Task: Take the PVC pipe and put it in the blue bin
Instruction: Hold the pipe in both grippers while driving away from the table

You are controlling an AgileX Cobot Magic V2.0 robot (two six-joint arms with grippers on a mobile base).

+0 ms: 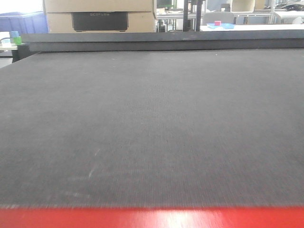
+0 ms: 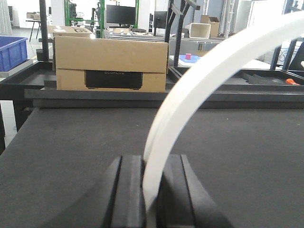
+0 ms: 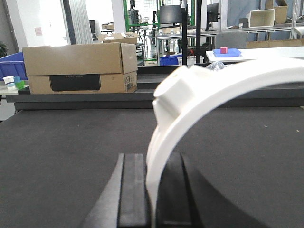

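In the left wrist view my left gripper is shut on a white, curved PVC pipe that arcs up and to the right out of the jaws, above the dark table. In the right wrist view my right gripper is shut on a second white curved plastic piece with a blocky lump on its upper side. A blue bin stands far back on the left, beyond the table; it also shows in the front view. Neither gripper nor pipe shows in the front view.
The dark felt table has a red front edge. A cardboard box stands behind its raised back rim. Benches, monitors and a small pink block on a blue tray lie further back.
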